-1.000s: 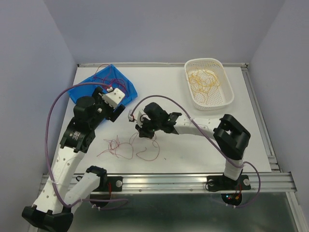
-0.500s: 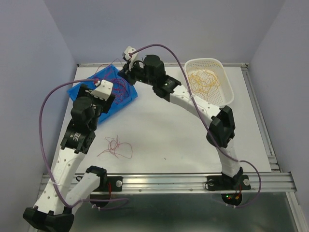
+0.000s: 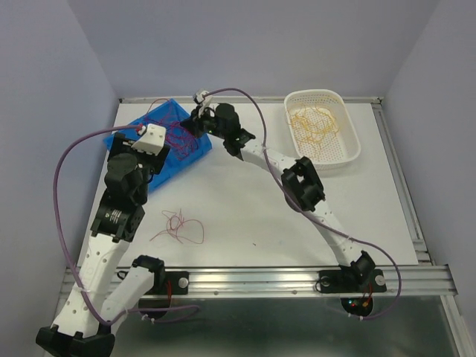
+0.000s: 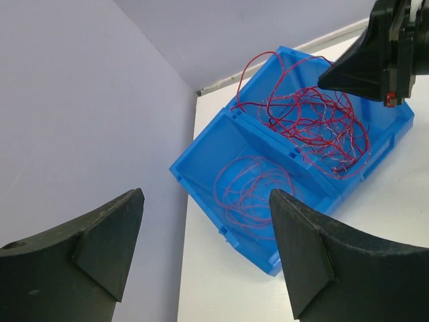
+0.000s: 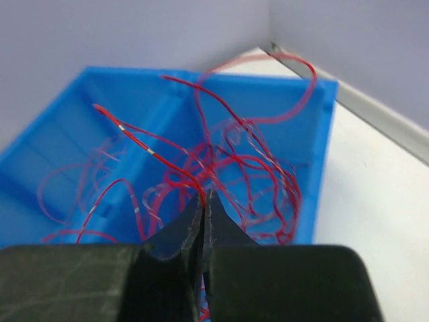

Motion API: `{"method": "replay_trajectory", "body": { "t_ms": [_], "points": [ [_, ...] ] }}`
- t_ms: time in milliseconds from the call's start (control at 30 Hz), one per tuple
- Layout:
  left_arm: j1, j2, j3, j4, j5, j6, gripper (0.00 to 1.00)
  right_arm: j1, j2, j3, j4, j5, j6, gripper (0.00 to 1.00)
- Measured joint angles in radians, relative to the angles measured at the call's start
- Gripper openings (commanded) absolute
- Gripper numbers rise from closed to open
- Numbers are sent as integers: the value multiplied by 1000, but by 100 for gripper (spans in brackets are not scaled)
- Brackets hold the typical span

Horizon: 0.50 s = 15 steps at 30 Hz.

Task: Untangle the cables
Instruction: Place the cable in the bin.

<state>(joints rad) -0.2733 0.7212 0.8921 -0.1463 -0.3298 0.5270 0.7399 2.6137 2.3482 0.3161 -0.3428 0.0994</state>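
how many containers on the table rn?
2. A blue bin sits at the far left and holds red wires. A white basket sits at the far right and holds yellow wires. The arms seem to hide no others.

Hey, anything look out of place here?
Yes: a small tangle of red wires lies loose on the table, apart from the blue bin holding the rest. One strand loops over the bin's far rim.
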Motion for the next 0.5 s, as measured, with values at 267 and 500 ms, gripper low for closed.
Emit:
{"method": "replay_trajectory", "body": {
  "t_ms": [267,500],
  "points": [
    [0,3,0,0,5,3,87,-67,79,3,47,57,72,1],
    [0,44,0,-1,27,5,86,-50,78,-18,55,37,64,11]
  ]
}}
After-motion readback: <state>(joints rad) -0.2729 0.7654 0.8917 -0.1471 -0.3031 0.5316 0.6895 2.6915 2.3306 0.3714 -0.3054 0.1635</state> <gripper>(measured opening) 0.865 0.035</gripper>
